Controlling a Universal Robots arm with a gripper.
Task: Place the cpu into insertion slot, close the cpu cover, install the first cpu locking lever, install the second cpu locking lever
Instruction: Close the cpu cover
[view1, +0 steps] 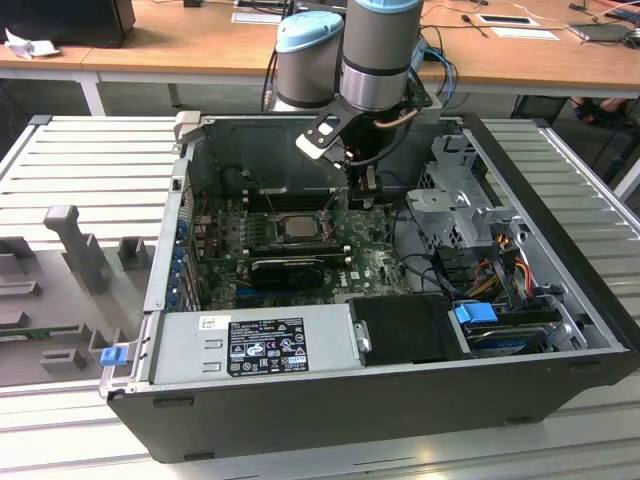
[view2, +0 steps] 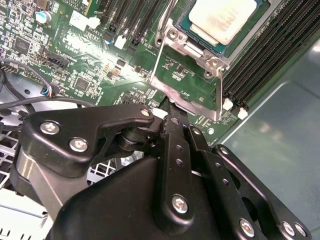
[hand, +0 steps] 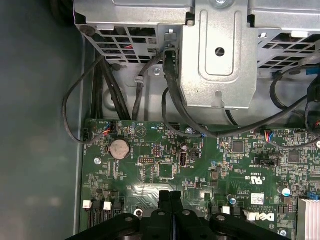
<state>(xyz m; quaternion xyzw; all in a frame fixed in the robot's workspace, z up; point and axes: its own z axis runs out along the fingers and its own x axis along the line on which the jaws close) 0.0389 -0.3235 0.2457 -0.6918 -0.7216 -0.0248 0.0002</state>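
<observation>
The cpu (view2: 226, 16), pale tan-silver, lies in the insertion slot (view1: 297, 228) on the green motherboard. Around it in the second wrist view lies the silver cpu cover (view2: 192, 50), with the chip showing through its window. Two thin metal lever rods (view2: 156, 62) (view2: 220, 90) run from that frame toward my gripper. My gripper (view2: 169, 107) hangs low over the board just beside the socket, on the exterior view's right of it (view1: 366, 195). Its black fingers (hand: 165, 197) are pressed together, and nothing is seen between them. Whether the tips touch a lever is hidden.
Long black memory slots (view2: 270, 55) flank the socket. A grey drive cage (hand: 215, 55) with black cables (hand: 175, 110) stands close by, and a coin cell (hand: 119, 148) sits on the board. The case walls (view1: 170, 250) and a power supply (view1: 255, 345) hem in the space.
</observation>
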